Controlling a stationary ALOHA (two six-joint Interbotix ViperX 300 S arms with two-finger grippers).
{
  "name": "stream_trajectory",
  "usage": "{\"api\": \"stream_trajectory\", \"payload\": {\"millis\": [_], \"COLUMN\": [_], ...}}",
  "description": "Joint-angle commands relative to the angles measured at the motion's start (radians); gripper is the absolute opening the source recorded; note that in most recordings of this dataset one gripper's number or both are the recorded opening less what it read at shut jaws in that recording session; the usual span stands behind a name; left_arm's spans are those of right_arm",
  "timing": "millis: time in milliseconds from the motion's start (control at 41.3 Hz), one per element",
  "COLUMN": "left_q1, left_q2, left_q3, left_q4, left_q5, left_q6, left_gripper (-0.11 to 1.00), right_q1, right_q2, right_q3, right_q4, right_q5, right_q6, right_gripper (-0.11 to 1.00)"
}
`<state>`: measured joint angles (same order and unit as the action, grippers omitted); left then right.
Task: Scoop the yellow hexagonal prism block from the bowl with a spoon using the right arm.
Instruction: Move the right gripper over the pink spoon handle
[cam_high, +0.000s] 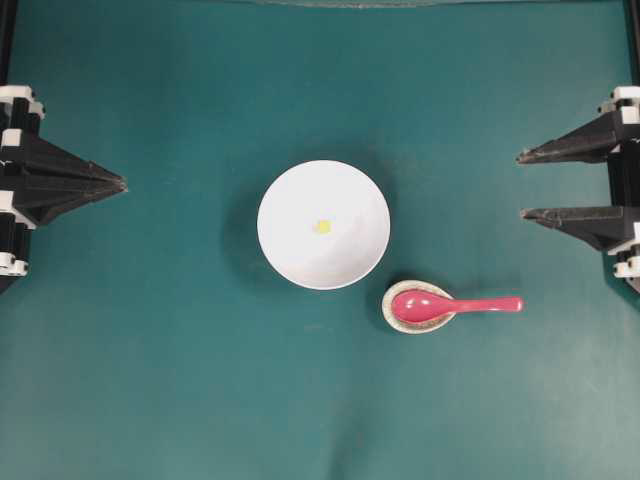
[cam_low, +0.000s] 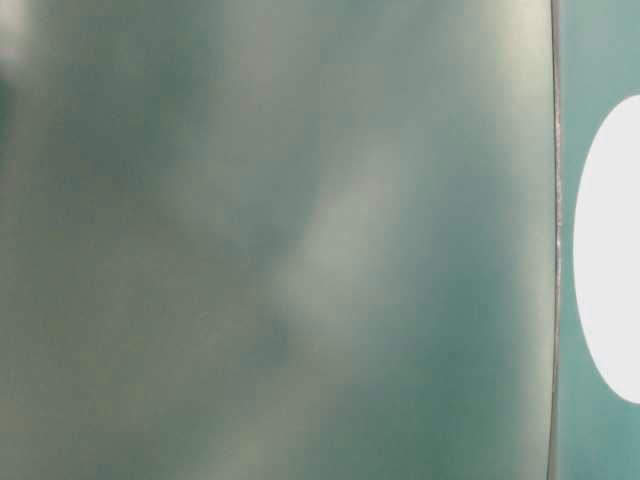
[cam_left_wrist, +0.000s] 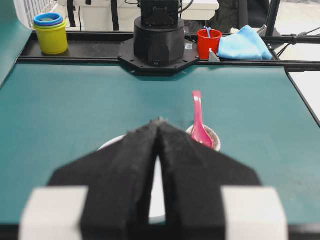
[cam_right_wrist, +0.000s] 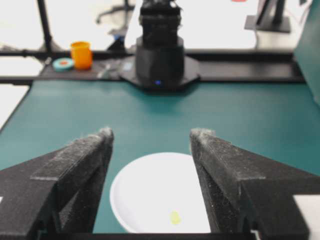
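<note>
I see the bowl (cam_high: 323, 225) mid-table (cam_high: 150, 380), the block (cam_high: 323, 227) inside it. Toward the table's right edge, the spoon (cam_high: 450, 305) rests in a small dish (cam_high: 400, 322) just beside the bowl.

A teal mat (cam_high: 150, 380) covers the whole table. At about five o'clock from its centre sits a small speckled cream dish (cam_high: 404, 322) — oval, low. Along the far edge, left wrist view: stacked yellow cups (cam_left_wrist: 50, 34) with a blue rim at eleven o'clock, a red cup (cam_left_wrist: 208, 43) and a crumpled blue cloth (cam_left_wrist: 244, 44) at one o'clock. Right wrist view — an orange cup (cam_right_wrist: 81, 54) beside a teal tape roll (cam_right_wrist: 63, 63), eleven o'clock.
</note>
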<state>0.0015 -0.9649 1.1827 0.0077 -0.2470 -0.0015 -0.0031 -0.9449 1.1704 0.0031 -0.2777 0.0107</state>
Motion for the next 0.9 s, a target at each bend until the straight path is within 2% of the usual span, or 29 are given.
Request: {"api": "stream_trajectory", "payload": {"millis": [0,290,435,677,871], "left_q1": [0.000,0.002,0.000,0.000,0.000], "left_q2": [0.009,0.009,0.009,0.017,0.017], "left_q3": [-0.028,-0.026,-0.026,-0.026,-0.026], "left_q4": [0.002,0.002,0.003,0.003,0.006], "left_q5": [-0.005,-0.003,0.000,0.000,0.000], "left_q6": [0.002,0.002,0.002,0.002,0.002], "left_gripper": [0.02,0.02,0.02,0.02,0.02], "right_q1": [0.000,0.000,0.005,0.069,0.129], "right_q2": [0.003,0.043,0.098,0.213,0.328], "right_q3": [-0.017,-0.003,0.018,0.089,0.158], "right_q4": [0.002,0.014,0.025,0.071,0.133], "right_q5": [-0.003,-0.009,-0.055,-0.229,-0.408], "right_q6": [0.002,0.025,0.035,0.037,0.037], "right_gripper": [0.63,0.63,0.63,0.63,0.63]}}
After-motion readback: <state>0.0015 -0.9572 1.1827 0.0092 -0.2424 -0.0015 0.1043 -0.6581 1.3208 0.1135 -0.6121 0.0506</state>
